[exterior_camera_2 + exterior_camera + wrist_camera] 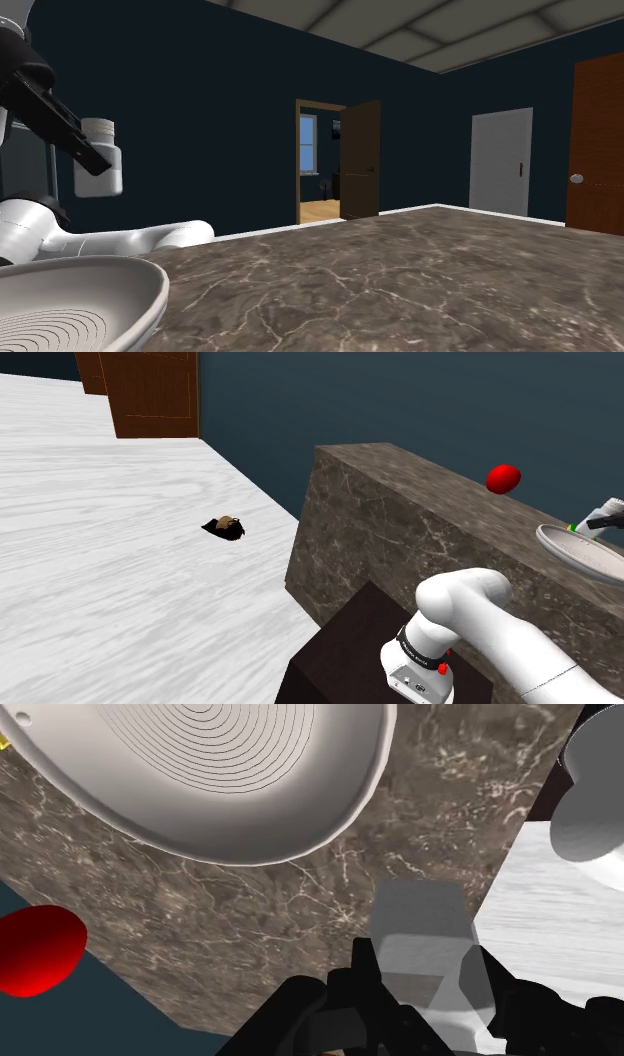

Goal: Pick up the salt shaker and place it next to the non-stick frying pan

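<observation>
Salt shaker (105,185) is in the air, clamped between the two black fingers of the gripper (420,989). It is above the marble counter (400,280) and near the frying pan (140,285), touching neither. In the second exterior view it hangs upright, higher than the pan's rim. Main risk, as a judgement: in the wrist view the shaker sits over the part of the counter close to its edge, w/ the white floor (560,934) just beyond, so a release here could put it on the edge or over it. Second risk: the pan is near, so if the arm goes down a bit too far toward it, the shaker's base may land on the sloped rim and tip over. Also a drop from this height, instead of a set-down, would prob. make it topple and roll, e.g. toward the red object (35,949). As for looks: the shaker is plain white-grey, no label, w/ flat facets on the body and a narrower cap on top. Its material cannot be told.
</observation>
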Robot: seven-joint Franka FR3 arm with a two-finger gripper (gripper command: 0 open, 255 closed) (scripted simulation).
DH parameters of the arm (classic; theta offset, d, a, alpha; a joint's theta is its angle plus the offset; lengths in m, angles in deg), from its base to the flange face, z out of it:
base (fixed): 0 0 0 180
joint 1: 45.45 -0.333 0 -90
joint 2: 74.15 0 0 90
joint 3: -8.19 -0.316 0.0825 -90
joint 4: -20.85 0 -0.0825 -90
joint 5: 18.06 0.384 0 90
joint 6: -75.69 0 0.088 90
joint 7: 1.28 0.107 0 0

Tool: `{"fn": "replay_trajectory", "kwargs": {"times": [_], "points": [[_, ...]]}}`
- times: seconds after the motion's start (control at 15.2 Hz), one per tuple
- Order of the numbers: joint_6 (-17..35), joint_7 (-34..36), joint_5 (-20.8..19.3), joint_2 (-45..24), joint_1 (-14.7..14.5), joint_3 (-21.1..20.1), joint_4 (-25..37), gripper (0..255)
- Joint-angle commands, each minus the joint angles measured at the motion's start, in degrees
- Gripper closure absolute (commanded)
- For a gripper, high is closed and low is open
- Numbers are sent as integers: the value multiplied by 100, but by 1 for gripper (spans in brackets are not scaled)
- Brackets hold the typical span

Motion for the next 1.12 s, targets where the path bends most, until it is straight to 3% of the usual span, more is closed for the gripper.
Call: {"fn": "replay_trajectory", "kwargs": {"times": [0.0,0.86,1.06], "points": [[44,-17,-63,132,49,55,-170,255],[217,-172,-547,1034,437,510,-1207,255],[351,-384,-567,1070,727,727,-1440,255]]}}
